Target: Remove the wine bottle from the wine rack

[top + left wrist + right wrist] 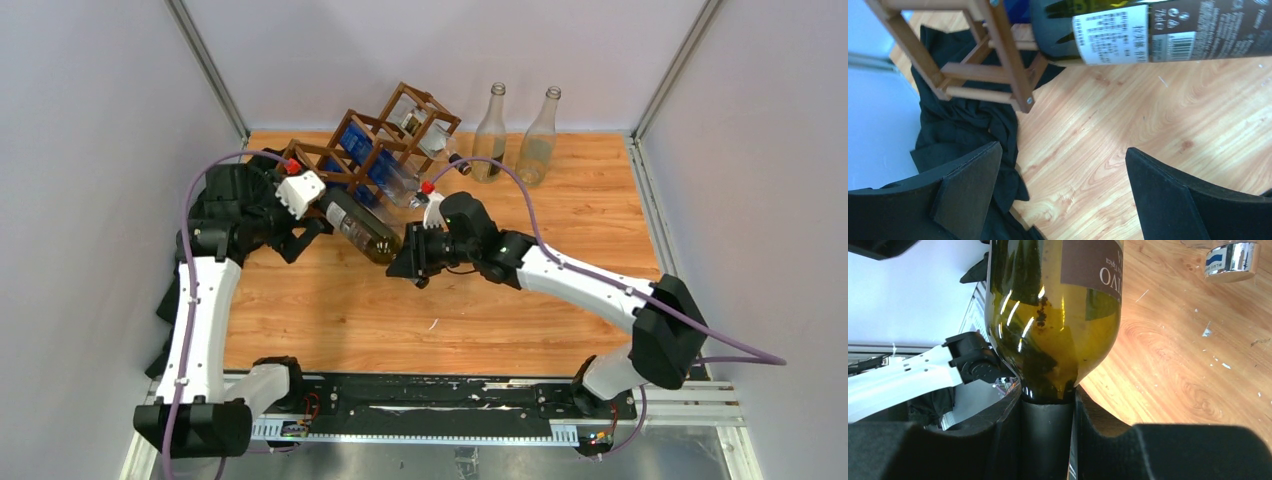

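- Right tool [1046, 440] clamps the wine bottle [360, 228] by its neck, base at the left end of the wine rack [378, 127].
- Left tool [1058, 195] gapes wide, empty, above the wood-grain desk [500, 310].
- Pale grey walls [90, 150] enclose it.

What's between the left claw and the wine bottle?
Nothing solid: the left wrist view shows only bare wooden table between the open left claw and the wine bottle.
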`<action>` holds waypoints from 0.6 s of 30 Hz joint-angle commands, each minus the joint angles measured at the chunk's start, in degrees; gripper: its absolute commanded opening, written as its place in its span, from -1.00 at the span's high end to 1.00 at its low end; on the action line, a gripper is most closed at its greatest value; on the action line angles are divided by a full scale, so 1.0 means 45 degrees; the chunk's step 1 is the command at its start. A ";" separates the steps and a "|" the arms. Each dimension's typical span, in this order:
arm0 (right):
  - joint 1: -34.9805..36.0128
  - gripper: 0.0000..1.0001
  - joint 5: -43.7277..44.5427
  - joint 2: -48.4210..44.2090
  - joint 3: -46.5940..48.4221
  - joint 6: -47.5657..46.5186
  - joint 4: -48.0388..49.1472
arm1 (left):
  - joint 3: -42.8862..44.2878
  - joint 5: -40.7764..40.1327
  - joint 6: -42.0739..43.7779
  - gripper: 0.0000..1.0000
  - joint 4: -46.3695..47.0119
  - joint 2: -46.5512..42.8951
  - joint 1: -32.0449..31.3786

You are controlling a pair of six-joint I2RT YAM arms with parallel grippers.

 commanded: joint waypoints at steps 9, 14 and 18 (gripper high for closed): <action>0.0190 1.00 -0.1330 -0.2633 -0.0584 -0.1122 -0.1225 | 0.0330 0.0703 0.2943 -1.00 -0.2515 -0.1307 -0.3205; 0.0238 1.00 -0.1330 -0.3154 -0.0137 -0.1995 -0.2951 | -0.0173 0.1432 0.4414 -1.00 -0.2692 -0.2165 -0.4972; 0.0435 1.00 -0.1495 -0.3199 0.0546 -0.2810 -0.4160 | -0.0485 0.1300 0.5061 -1.00 -0.2681 -0.2356 -0.6366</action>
